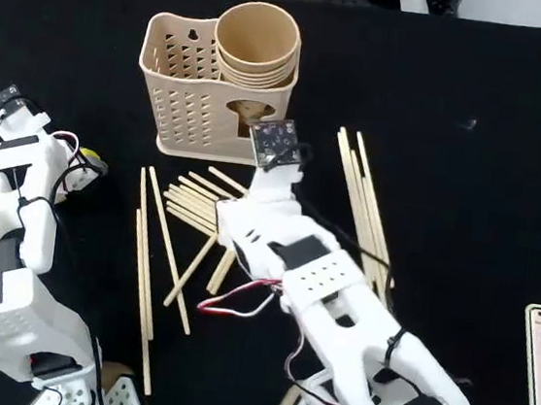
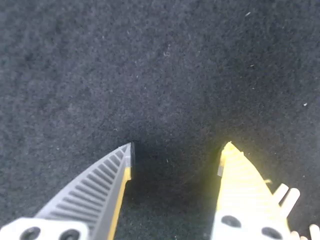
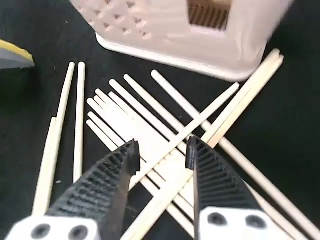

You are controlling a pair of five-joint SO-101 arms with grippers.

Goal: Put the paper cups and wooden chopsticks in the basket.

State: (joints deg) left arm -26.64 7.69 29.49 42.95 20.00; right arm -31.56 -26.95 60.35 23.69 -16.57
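Your right gripper [image 3: 161, 150] hangs with jaws apart, holding nothing, directly over the chopstick pile [image 3: 131, 117]; the sticks lie flat and fanned, their long axes slanting across the jaw gap, and a few cross the other way; you will likely need a wrist turn to close square across one stick; the basket [image 1: 180, 94] stands just beyond the pile, cups [image 1: 257, 35] already stacked inside; your left gripper [image 2: 177, 147], jaws also apart, rests on bare cloth [image 1: 480, 80], farther from the pile; a second bundle [image 1: 364, 199] lies on the right arm's far side, near the basket; thin sticks flat on black cloth leave little to get under.
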